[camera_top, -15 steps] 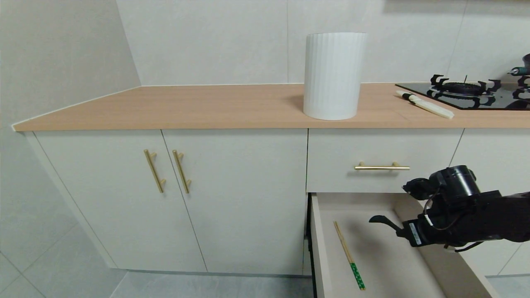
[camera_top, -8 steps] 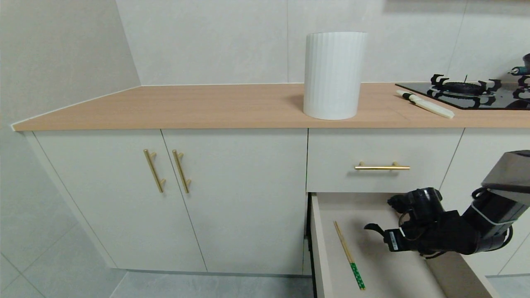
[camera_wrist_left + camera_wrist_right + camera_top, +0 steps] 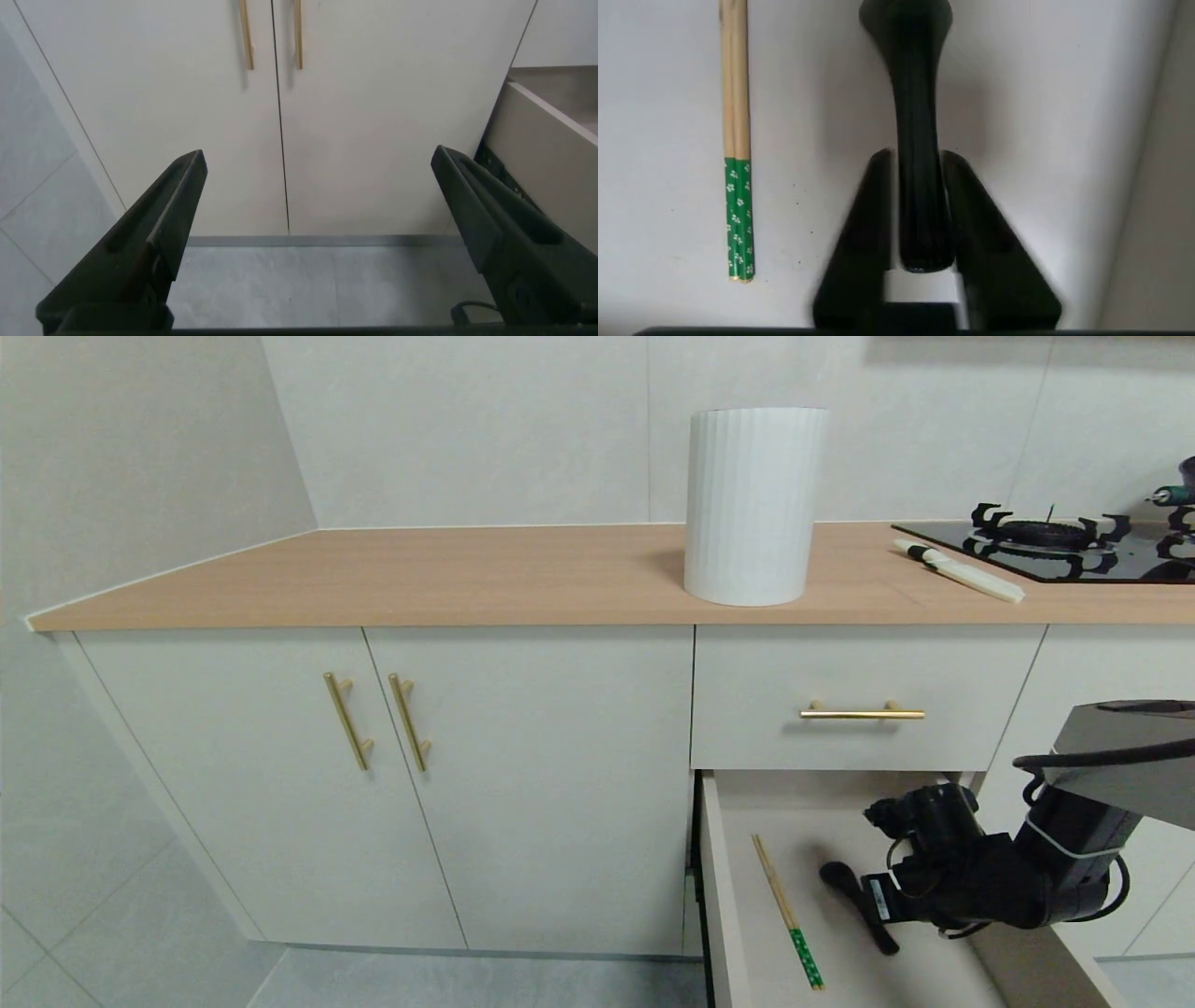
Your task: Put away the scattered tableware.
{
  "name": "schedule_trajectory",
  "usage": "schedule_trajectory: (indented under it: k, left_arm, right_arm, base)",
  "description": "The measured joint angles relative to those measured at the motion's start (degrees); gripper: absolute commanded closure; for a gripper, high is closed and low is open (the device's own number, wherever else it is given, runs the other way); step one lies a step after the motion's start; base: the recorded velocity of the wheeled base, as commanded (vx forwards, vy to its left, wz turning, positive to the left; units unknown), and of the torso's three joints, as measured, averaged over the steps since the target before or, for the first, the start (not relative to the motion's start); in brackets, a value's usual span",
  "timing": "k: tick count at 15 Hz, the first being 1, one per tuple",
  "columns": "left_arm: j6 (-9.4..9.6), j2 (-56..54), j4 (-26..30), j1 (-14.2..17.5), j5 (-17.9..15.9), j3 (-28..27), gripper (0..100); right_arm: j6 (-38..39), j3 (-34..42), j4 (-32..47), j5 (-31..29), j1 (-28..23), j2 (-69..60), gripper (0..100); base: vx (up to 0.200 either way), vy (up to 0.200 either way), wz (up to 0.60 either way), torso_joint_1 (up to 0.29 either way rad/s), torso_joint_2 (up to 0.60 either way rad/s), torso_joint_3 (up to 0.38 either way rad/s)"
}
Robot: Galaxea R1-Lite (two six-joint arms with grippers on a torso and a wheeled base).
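Observation:
The lower drawer [image 3: 721,877] stands pulled out. A pair of wooden chopsticks [image 3: 786,910] with green tips lies on its floor near the left wall. My right gripper [image 3: 876,894] is down inside the drawer, opening around the handle of a black spoon [image 3: 850,889], whose bowl rests on the drawer floor to the right of the chopsticks. In the right wrist view the spoon [image 3: 915,112] runs out from between the fingers [image 3: 870,215], parallel to the chopsticks [image 3: 736,140]. My left gripper [image 3: 318,233] hangs open, low in front of the cabinet doors, holding nothing.
On the wooden counter [image 3: 420,574] stand a tall white ribbed container [image 3: 754,507] and a knife with a pale blade [image 3: 962,573] beside the black gas hob [image 3: 1046,546]. The upper drawer [image 3: 864,695] is closed. Two cabinet doors with gold handles [image 3: 373,721] are to the left.
My right gripper has gone down and left into the drawer with the black spoon, which has tipped from held above the floor to resting on it.

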Motion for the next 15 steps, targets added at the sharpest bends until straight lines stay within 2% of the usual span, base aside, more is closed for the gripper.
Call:
schedule_trajectory:
  k: [8,15]
  left_arm:
    - [0.00,0.0,0.0,0.0,0.0,0.0,0]
    - [0.00,0.0,0.0,0.0,0.0,0.0,0]
  right_arm:
    - [0.1,1.2,0.1,0.1,0.0,-2.3,0]
    - [0.9,11.2,1.9,3.1,0.3,-22.3,0]
  base:
    - [0.000,0.000,0.00,0.000,0.00,0.000]
    - [0.000,0.000,0.00,0.000,0.00,0.000]
